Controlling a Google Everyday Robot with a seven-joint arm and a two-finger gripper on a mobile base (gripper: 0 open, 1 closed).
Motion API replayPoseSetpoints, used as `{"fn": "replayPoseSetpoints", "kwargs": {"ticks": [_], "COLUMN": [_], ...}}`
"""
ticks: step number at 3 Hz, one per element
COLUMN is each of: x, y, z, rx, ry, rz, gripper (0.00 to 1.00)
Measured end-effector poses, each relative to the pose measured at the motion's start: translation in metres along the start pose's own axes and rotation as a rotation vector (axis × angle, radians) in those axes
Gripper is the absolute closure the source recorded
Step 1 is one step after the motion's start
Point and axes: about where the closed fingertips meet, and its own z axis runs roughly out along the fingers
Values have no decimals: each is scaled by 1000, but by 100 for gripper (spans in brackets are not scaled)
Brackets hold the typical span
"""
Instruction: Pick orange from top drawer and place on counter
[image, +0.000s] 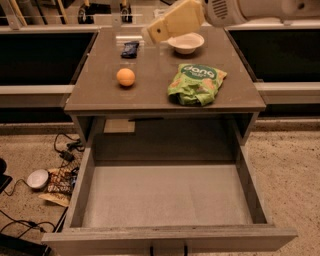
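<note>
The orange (126, 77) sits on the counter (150, 92), at its left middle. The top drawer (165, 195) is pulled open below it and its speckled grey floor holds nothing. My gripper (159, 31) hangs high above the back of the counter, up and to the right of the orange and well apart from it. It holds nothing.
A green snack bag (196, 83) lies on the right of the counter. A white bowl (186, 42) and a small dark packet (130, 48) are at the back. Cables and clutter (52, 175) lie on the floor to the left of the drawer.
</note>
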Motion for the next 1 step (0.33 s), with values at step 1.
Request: {"fn": "replayPoseSetpoints", "kwargs": {"ticks": [1], "x": [19], "y": [8], "z": [-56], "rx": [157], "ry": [-12], "rz": [24], "gripper": [0]}}
